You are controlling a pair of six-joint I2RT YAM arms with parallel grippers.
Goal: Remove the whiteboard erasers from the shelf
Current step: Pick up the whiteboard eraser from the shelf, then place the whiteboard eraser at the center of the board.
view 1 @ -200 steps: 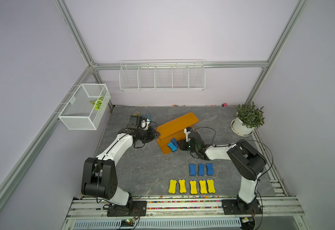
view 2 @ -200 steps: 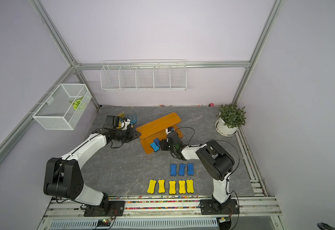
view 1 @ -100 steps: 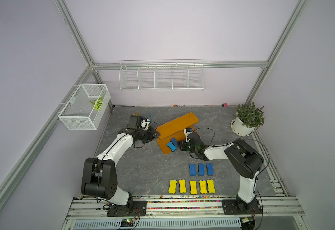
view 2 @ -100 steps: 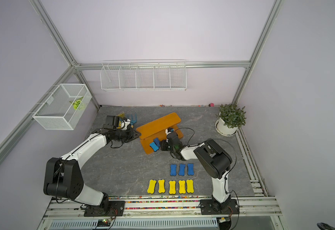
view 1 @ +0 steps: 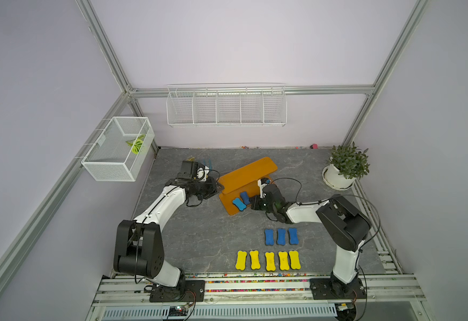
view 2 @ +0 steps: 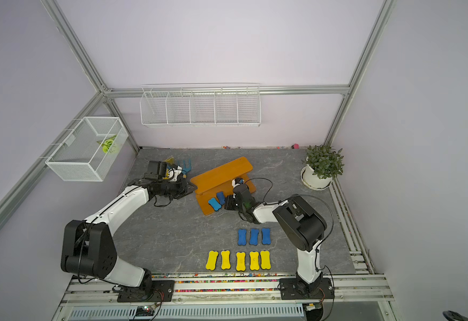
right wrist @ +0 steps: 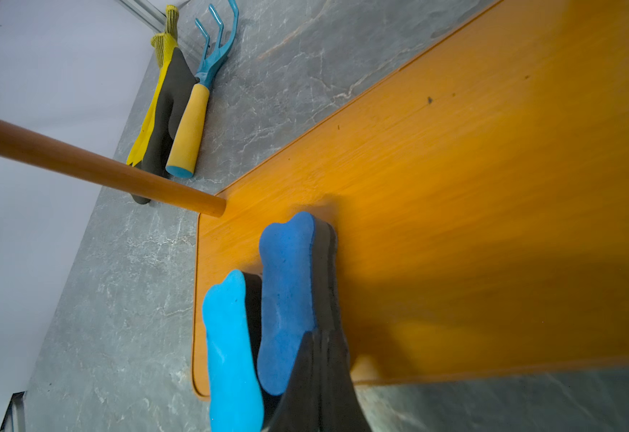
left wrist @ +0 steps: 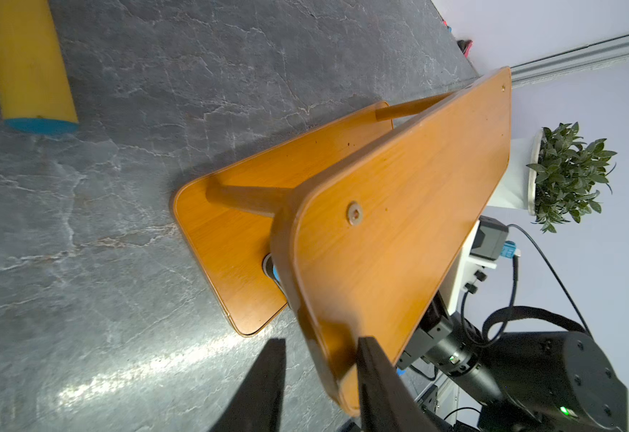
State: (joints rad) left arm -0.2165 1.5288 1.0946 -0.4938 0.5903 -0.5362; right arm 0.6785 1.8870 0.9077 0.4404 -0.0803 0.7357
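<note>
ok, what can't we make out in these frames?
right claw: right wrist view, frame edge cuts it; grip on darker blue eraser unclear.
blue sliver: left wrist view, shelf's upper board hides the rest.
rake: both top views, left wrist camera covers its handle.

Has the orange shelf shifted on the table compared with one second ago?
No. In both top views the orange shelf keeps the same place and angle relative to the potted plant; no shift is visible.

Both top views high, looking down whole table [view 1: 199, 236]; wrist views close, sharing shelf [left wrist: 399, 224].
</note>
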